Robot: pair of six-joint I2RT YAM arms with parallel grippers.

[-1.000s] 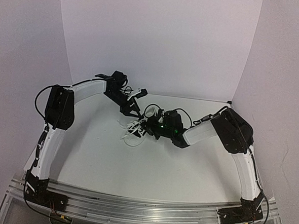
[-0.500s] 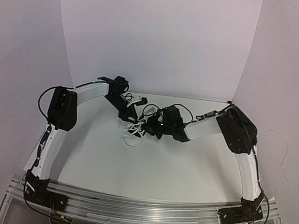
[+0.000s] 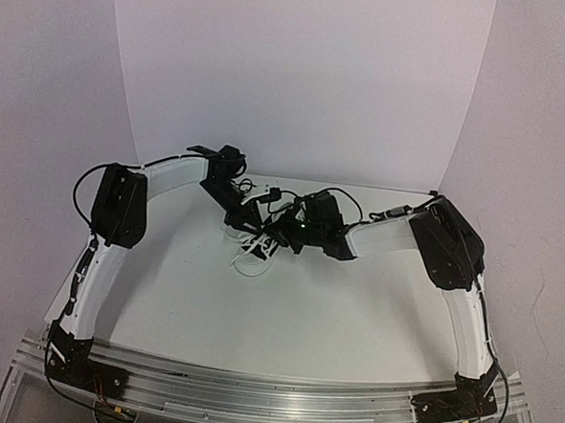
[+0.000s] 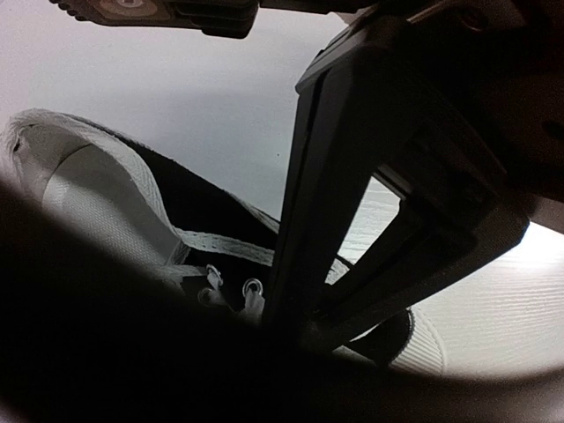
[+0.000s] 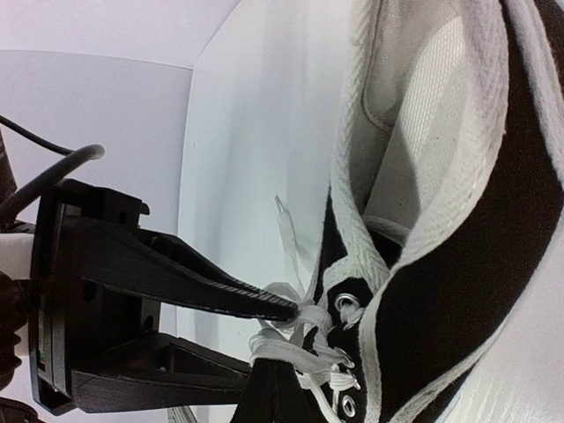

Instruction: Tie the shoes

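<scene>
The black canvas shoe (image 3: 253,255) with white trim lies at the middle back of the table, mostly hidden under both grippers. In the right wrist view the shoe (image 5: 476,264) fills the right side, with its white laces (image 5: 304,348) bunched by the top eyelets. My left gripper (image 5: 280,342) is partly open, its upper fingertip (image 5: 284,308) touching a lace loop. A dark finger of my right gripper (image 5: 273,401) meets the lace from below. In the left wrist view my left gripper (image 4: 300,330) has its fingers partly open beside the eyelets (image 4: 252,287). In the top view the left gripper (image 3: 248,219) and the right gripper (image 3: 276,235) nearly touch.
The white table (image 3: 286,308) is enclosed by pale walls behind and on both sides (image 3: 300,88). The arm bases sit on a metal rail (image 3: 271,398) at the near edge. Cables loop above both wrists.
Both grippers have drawn closer together over the shoe. The right gripper moved slightly up. The left gripper shifted slightly down toward the laces.
</scene>
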